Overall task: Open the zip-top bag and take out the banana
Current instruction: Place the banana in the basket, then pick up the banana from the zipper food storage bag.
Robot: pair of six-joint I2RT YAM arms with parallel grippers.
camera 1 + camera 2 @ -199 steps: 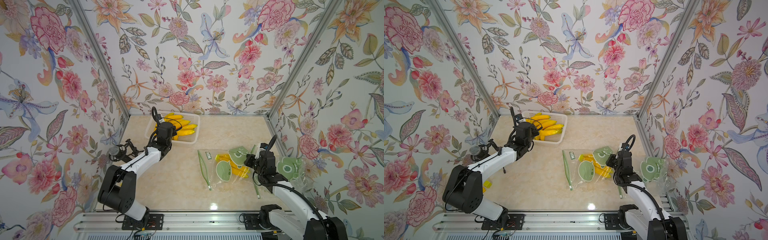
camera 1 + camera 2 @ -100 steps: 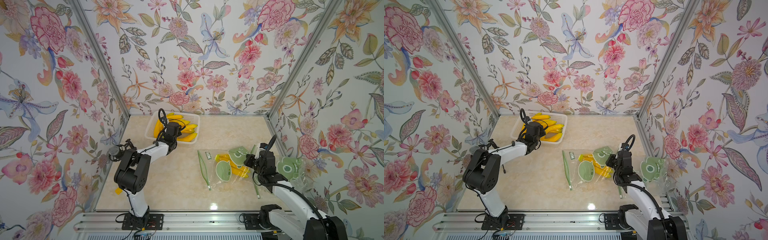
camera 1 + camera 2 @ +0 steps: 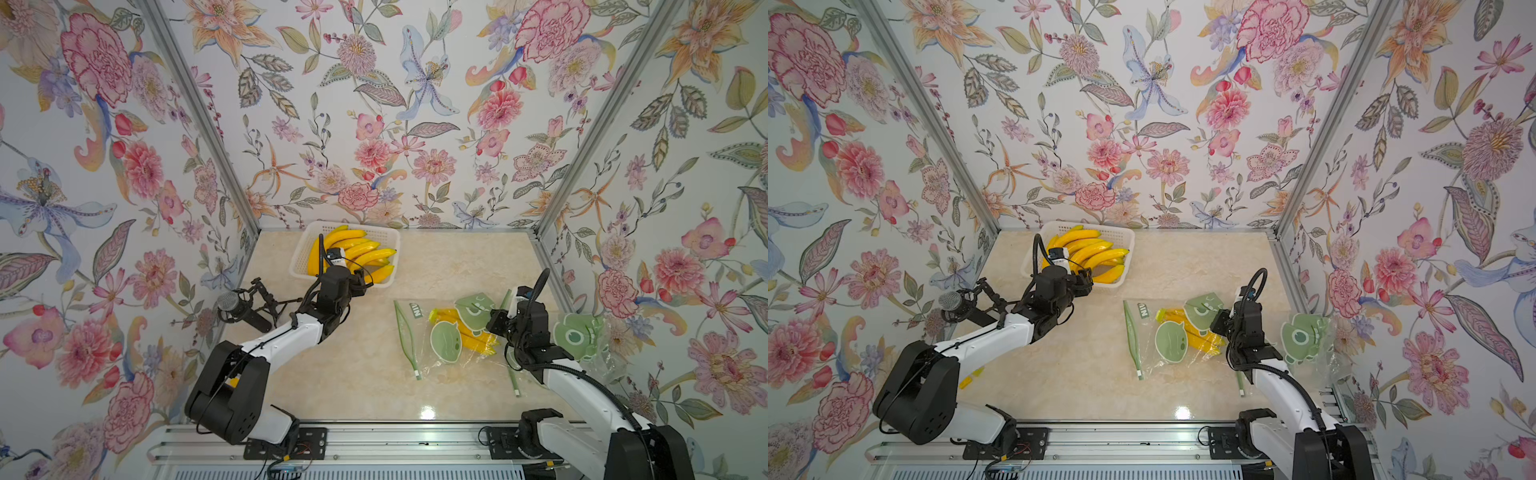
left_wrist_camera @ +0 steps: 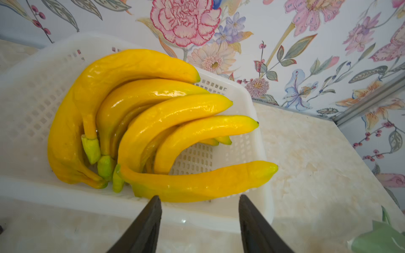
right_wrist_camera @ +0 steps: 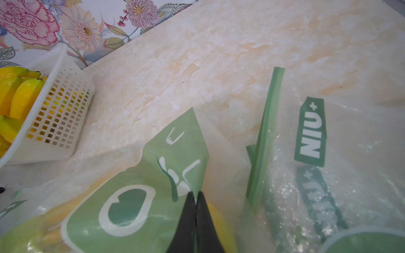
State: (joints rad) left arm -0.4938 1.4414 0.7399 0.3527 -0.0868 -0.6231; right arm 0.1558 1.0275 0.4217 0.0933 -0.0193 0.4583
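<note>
The clear zip-top bag with green prints lies flat on the right half of the table, its green zip strip toward the middle. A yellow banana shows through the plastic. My right gripper is shut on a raised fold of the bag, and the banana lies just under its tips. My left gripper hovers open and empty at the front wall of the white basket. The nearest banana lies just beyond its fingers.
The basket at the back holds several yellow bananas. A second printed bag is crumpled against the right wall, a green strip in front of it. A microphone on a stand sits at the left wall.
My left gripper has opened and shifted right along the basket's front, and a banana now lies in the basket before it. The right arm and the bag have not moved.
</note>
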